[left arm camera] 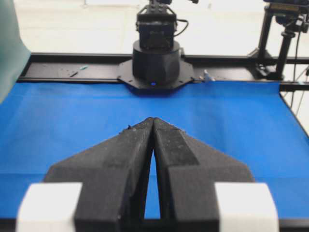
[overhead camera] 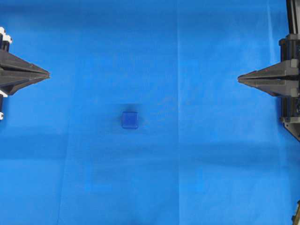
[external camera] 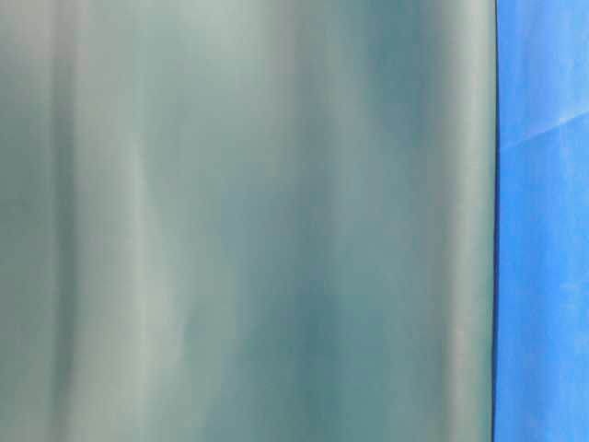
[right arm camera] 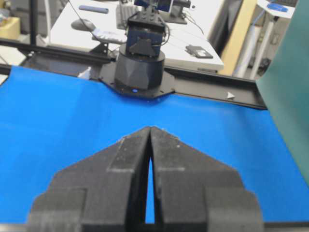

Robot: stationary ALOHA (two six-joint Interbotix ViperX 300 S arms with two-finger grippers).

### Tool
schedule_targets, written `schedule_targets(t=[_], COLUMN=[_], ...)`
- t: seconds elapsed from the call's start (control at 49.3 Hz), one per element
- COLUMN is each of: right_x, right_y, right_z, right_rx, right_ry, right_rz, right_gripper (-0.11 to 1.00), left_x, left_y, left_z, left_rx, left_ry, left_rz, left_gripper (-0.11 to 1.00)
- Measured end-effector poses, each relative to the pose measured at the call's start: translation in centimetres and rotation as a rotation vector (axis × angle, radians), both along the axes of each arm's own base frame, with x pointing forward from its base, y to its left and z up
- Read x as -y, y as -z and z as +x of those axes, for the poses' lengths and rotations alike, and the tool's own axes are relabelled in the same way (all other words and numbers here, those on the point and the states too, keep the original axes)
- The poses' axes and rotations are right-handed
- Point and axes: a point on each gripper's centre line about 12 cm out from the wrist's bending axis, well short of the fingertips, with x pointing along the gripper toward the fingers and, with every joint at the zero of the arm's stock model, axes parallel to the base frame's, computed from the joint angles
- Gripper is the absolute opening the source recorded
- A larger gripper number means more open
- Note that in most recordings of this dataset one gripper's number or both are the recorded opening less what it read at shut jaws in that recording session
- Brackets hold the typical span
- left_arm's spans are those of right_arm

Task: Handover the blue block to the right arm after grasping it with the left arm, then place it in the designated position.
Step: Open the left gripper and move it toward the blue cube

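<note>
The blue block [overhead camera: 130, 120], a small dark-blue cube, rests alone on the blue cloth [overhead camera: 187, 178], a little left of the middle in the overhead view. My left gripper [overhead camera: 48, 74] hangs at the left edge, shut, its tips touching and pointing right, well away from the block. At the right edge my right gripper [overhead camera: 238, 78] is shut too, pointing left. The left wrist view shows the left gripper [left arm camera: 153, 119] with its tips together and nothing between them. The right gripper [right arm camera: 150, 127] looks the same in the right wrist view. Neither wrist view shows the block.
The right arm's base [left arm camera: 155, 63] stands at the cloth's far edge in the left wrist view, and the left arm's base [right arm camera: 140, 67] in the right wrist view. A grey-green screen [external camera: 248, 221] fills most of the table-level view. A black table frame [right arm camera: 241, 94] borders the cloth.
</note>
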Motion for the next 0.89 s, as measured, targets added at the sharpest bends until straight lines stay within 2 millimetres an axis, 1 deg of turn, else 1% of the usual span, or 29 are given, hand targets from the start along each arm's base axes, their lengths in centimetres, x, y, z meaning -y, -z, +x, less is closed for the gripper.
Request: schedule_targets(t=[0.101,0.324,0.608,0.649,0.689,0.73,0.811,0.892], right_x=[0.09,0.20,0.20,0.20,0.20,0.20,0.21,0.22], right_y=[0.05,-0.39,-0.10,-0.03,0.01,0.03,-0.04,0.05], right_z=[0.06,0.47,0.48,0.48,0.49,0.49,0.49,0.49], right_rx=[-0.006,-0.028,-0.052,-0.058,-0.061,-0.063,-0.061,-0.064], right_ry=[0.005,0.010,0.010,0.010,0.010,0.010,0.010,0.010], right_rz=[0.000,-0.017,-0.015,-0.010,-0.006,-0.004,0.009,0.017], right_gripper=[-0.02,-0.02,-0.02,-0.01,0.02,0.08,0.28,0.53], left_x=[0.03,0.06,0.06,0.06,0.09,0.09,0.06,0.09], left_y=[0.24,0.30,0.35,0.35,0.27,0.35,0.35,0.35], left_z=[0.01,-0.01,-0.06,-0.06,-0.05,-0.06,-0.06,-0.06], left_rx=[-0.017,-0.023,-0.029,-0.029,-0.026,-0.029,-0.029,-0.029], left_ry=[0.003,0.004,0.004,0.004,0.006,0.006,0.004,0.005], left_rz=[-0.020,-0.014,-0.017,-0.018,-0.018,-0.017,-0.014,-0.009], left_gripper=[0.00,0.00,0.01,0.02,0.09,0.19,0.43,0.68])
